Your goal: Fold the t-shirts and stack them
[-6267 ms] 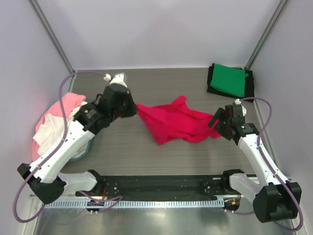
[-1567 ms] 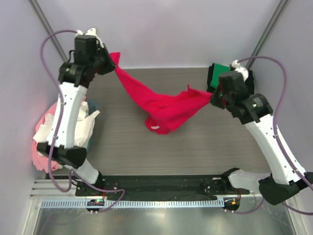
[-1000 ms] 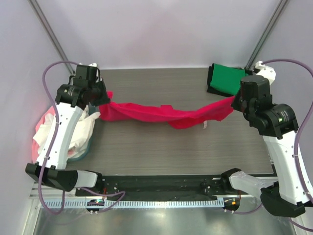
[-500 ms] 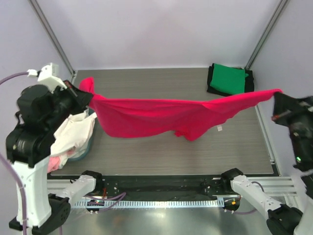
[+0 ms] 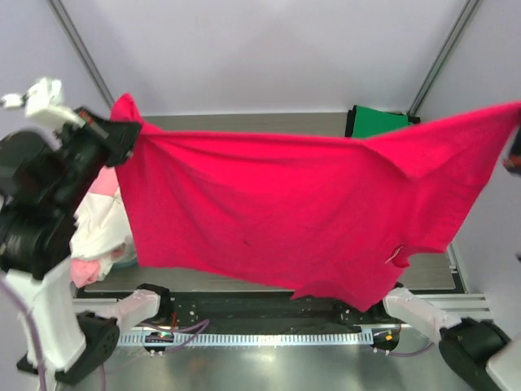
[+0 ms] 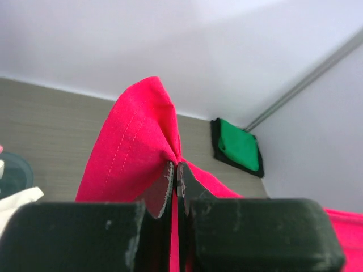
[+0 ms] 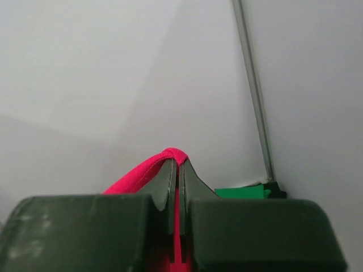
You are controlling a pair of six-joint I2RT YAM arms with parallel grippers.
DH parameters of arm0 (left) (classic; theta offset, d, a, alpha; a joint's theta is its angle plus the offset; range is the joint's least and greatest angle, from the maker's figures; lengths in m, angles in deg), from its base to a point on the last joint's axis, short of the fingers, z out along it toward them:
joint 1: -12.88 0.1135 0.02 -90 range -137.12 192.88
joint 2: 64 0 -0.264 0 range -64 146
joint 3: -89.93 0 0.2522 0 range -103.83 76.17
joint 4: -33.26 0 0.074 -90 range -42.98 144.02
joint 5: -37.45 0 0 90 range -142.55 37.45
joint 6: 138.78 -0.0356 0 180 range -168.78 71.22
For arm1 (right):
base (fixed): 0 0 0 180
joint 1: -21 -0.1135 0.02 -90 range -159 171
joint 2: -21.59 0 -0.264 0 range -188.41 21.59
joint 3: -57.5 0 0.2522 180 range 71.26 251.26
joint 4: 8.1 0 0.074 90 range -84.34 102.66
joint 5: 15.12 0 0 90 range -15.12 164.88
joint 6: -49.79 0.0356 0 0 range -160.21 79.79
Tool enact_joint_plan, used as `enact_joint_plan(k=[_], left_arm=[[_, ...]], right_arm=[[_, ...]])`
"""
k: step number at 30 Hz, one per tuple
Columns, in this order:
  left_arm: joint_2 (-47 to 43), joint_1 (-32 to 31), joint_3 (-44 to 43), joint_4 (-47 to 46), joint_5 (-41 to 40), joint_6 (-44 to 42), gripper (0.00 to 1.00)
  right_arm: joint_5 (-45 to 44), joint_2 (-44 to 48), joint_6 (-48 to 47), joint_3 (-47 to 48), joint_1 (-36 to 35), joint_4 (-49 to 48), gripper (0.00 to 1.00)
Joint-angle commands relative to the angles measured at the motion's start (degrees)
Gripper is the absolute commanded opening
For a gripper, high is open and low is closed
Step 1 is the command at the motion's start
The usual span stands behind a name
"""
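- Where is the crimson t-shirt (image 5: 309, 212) found?
- It is held up in the air, stretched wide between the two arms, so that most of the surface (image 5: 244, 122) is hidden in the top view.
- How is the left gripper (image 6: 174, 171) set?
- It is clamped on one upper corner of the cloth, with a fold pinched between closed fingers.
- And the right gripper (image 7: 177, 166)?
- It is clamped on the opposite corner, at the far right.
- What else is seen?
- A green t-shirt (image 5: 381, 122) is laid folded on a black t-shirt (image 6: 216, 131) in the far right corner. A pink and white heap (image 5: 102, 220) is seen at the left edge.
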Motion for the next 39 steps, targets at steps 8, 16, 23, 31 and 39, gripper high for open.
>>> enact_joint_plan(k=[8,16,23,31,39], left_arm=[[33.4,5.3,16.8,-0.7,-2.4,8.7,0.09],[33.8,6.4,30.0,-5.9,-2.5,5.4,0.89],[23.1,5.5,46.0,-12.1,1.3,4.9,0.90],[19.7,2.5,60.5,-20.0,5.5,6.1,0.86],[17.8,0.0,66.4,-23.3,5.0,8.8,0.84]], right_arm=[[-12.9,-47.5,3.6,-4.0,2.8,0.8,0.01],[-7.0,-46.6,9.2,-10.4,3.9,4.4,0.87],[15.7,-30.2,18.4,-46.8,3.9,-11.7,0.86],[45.9,-38.7,28.0,-60.4,2.9,-31.7,0.82],[53.9,-51.0,29.9,-58.4,2.1,-38.1,0.80]])
